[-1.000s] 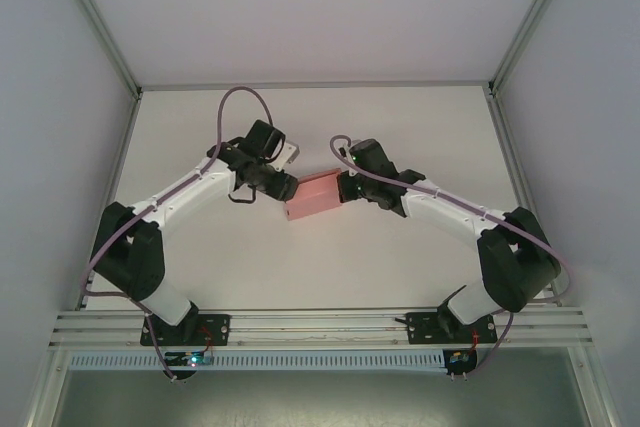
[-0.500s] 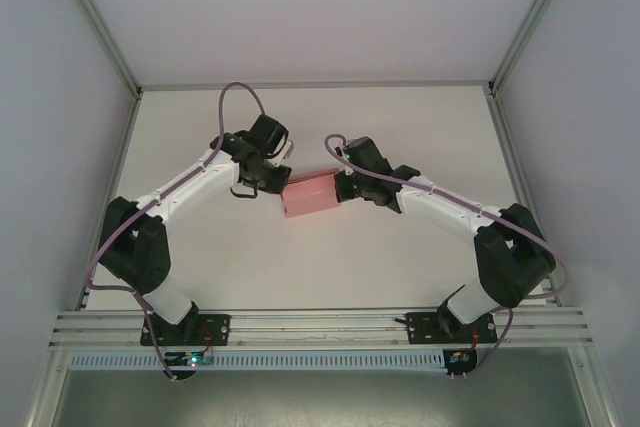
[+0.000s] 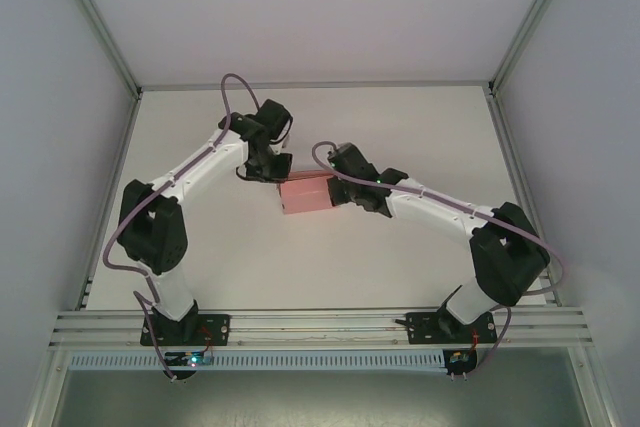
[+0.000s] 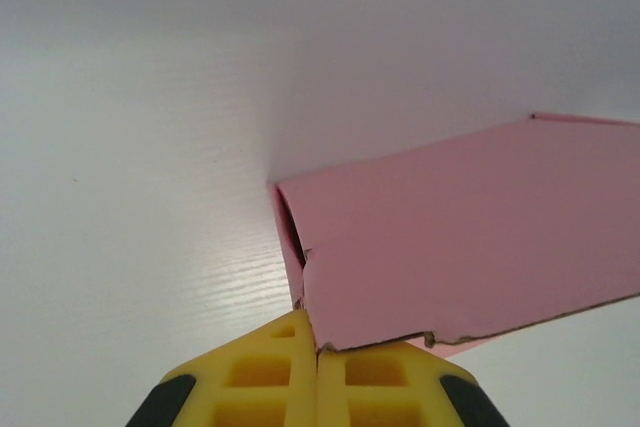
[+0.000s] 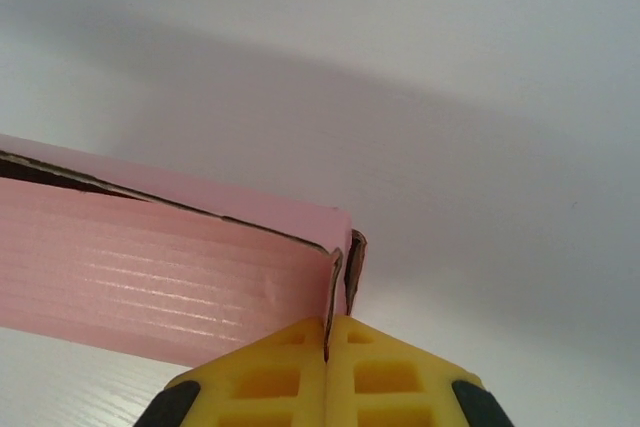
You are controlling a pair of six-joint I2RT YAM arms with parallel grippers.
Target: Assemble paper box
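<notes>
You are holding the paper box [image 3: 307, 194] at the middle of the table [image 3: 420, 127]: left gripper [image 4: 317, 367] pinching one corner, right gripper [image 5: 327, 347] clamping an end flap. It is looking light and flimsy; grip creased edges gently.

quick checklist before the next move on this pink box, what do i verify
1. Right tool shut on an end flap of the pink rectangular paper box: ok.
2. Left tool shut on a corner at the other end: ok, though only the card's tip is pinched.
3. Box sides folded up into a rectangular shape: ok.
4. End by that corner closed: not ok, a dark gap shows along the edge.
5. Box resting on the white table or lifted: cannot tell.
</notes>
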